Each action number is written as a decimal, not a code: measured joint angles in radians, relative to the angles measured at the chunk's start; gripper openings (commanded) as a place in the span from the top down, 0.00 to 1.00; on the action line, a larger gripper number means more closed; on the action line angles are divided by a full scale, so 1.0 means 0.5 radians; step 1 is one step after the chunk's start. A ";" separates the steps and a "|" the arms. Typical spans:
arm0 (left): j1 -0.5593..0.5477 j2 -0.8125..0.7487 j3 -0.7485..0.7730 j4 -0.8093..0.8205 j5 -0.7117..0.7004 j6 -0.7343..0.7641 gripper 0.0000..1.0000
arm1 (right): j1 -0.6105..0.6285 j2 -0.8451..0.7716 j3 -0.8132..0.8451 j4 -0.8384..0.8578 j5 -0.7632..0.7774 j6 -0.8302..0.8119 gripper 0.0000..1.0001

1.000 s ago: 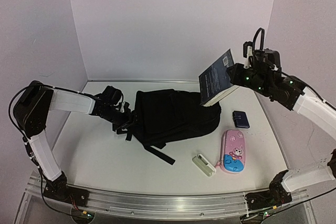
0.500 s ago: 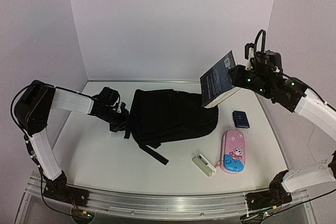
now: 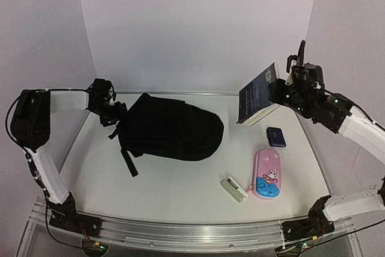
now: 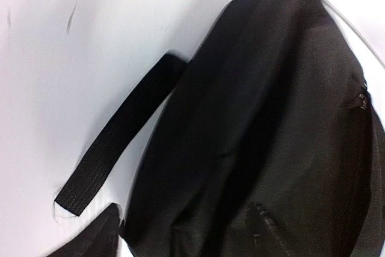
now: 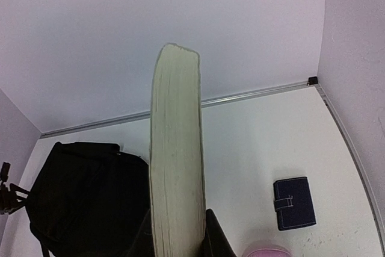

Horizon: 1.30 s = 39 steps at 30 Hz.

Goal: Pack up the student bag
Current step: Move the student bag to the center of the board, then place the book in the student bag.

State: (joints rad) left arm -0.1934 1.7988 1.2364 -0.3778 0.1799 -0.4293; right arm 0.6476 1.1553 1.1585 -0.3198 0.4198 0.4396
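The student bag, a large black backpack, lies on its side at the left middle of the white table. My left gripper is at the bag's far left end and is open at its fabric. In the left wrist view the bag fills the frame, with a loose strap on the table. My right gripper is shut on a dark-covered book and holds it tilted in the air, to the right of the bag. The right wrist view shows the book's page edge between my fingers, with the bag at lower left.
A navy wallet lies at the right and also shows in the right wrist view. A pink pencil case and a small white and green item lie nearer the front. Pale walls close in the table on three sides.
My left gripper has dragged the bag left and toward the back wall. My right gripper has moved the book slightly right, away from above the bag.
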 measured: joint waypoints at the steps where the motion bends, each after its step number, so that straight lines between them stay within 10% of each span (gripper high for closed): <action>1: -0.048 -0.035 0.022 -0.005 -0.078 0.041 0.08 | 0.000 0.000 -0.015 -0.002 0.027 0.012 1.00; 15: -1.325 -0.051 0.505 -0.124 -0.447 0.650 0.03 | -0.057 0.054 -0.124 -0.023 0.118 0.152 1.00; 29: -1.483 0.749 1.208 -0.296 -0.397 0.880 0.02 | -0.064 -0.086 -0.247 -0.028 0.073 0.255 1.00; 39: -1.485 0.809 1.315 -0.358 -0.474 0.924 0.68 | -0.064 -0.093 -0.265 -0.028 0.042 0.275 1.00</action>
State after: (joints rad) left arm -0.9357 2.2032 1.8940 -0.5570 -0.0572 0.0325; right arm 0.6155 1.1088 1.0260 -0.3336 0.4410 0.5769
